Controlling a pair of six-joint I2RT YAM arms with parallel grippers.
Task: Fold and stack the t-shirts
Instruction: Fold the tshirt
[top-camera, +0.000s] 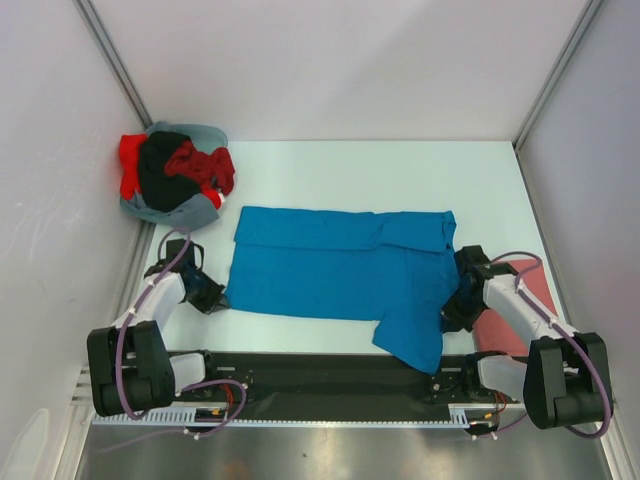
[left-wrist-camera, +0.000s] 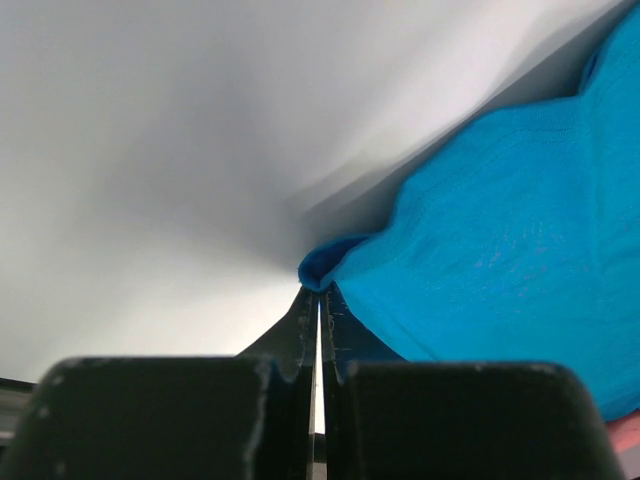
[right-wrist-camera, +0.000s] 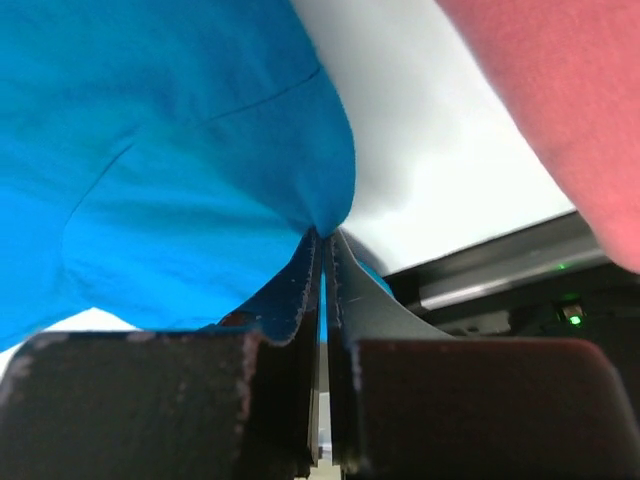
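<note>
A bright blue t-shirt (top-camera: 340, 270) lies spread across the middle of the table, partly folded, with one sleeve hanging toward the near edge. My left gripper (top-camera: 215, 297) is shut on the shirt's near left corner (left-wrist-camera: 320, 268). My right gripper (top-camera: 452, 312) is shut on the blue cloth (right-wrist-camera: 325, 222) at the shirt's right side. A dull pinkish-red t-shirt (top-camera: 518, 300) lies folded at the right, partly under my right arm, and shows as a pink mass (right-wrist-camera: 560, 100) in the right wrist view. Further t-shirts, bright red, dark red and black, sit in a grey-blue basket at the back left.
White walls close in the table on the left, back and right. A black rail (top-camera: 320, 375) runs along the near edge between the arm bases. The heap of shirts sits close to the left wall.
</note>
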